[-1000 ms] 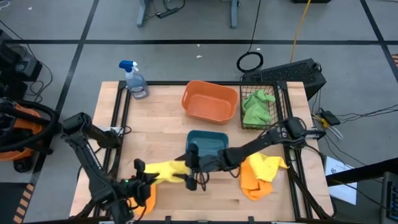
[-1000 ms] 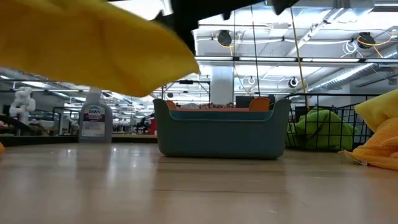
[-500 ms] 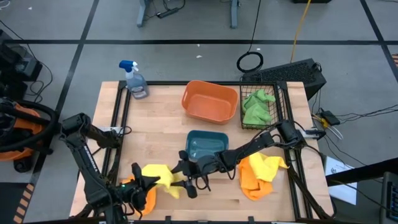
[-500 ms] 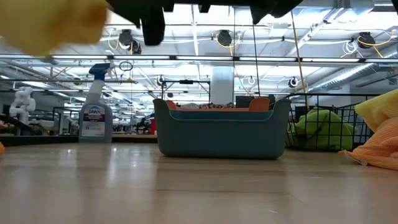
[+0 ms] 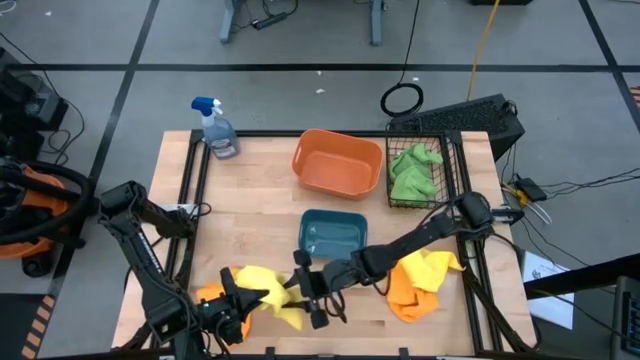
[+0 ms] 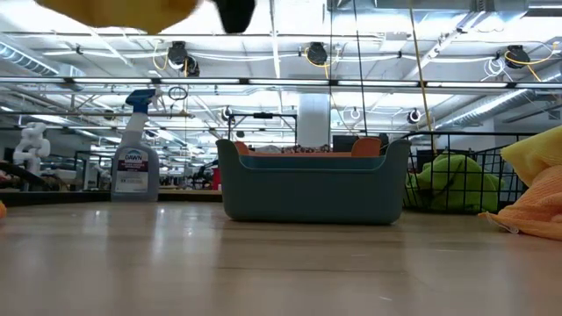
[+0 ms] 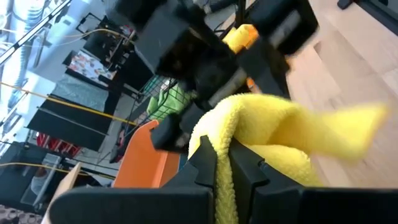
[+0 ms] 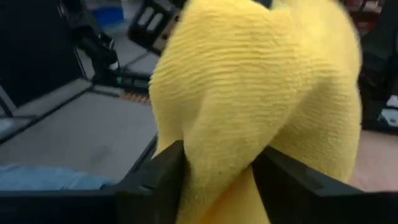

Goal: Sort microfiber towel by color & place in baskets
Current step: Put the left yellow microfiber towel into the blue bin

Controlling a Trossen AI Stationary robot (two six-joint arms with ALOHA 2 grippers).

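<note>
The left tool pinches one yellow towel [image 5: 262,292] above the table's [image 5: 250,200] near edge; the right tool's fingers are open around it.

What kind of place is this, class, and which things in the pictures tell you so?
Probably an industrial lab or workshop hall: a wooden worktable on a bare concrete floor with cables, and high ceiling rails with lamps visible beyond the teal tray.
</note>
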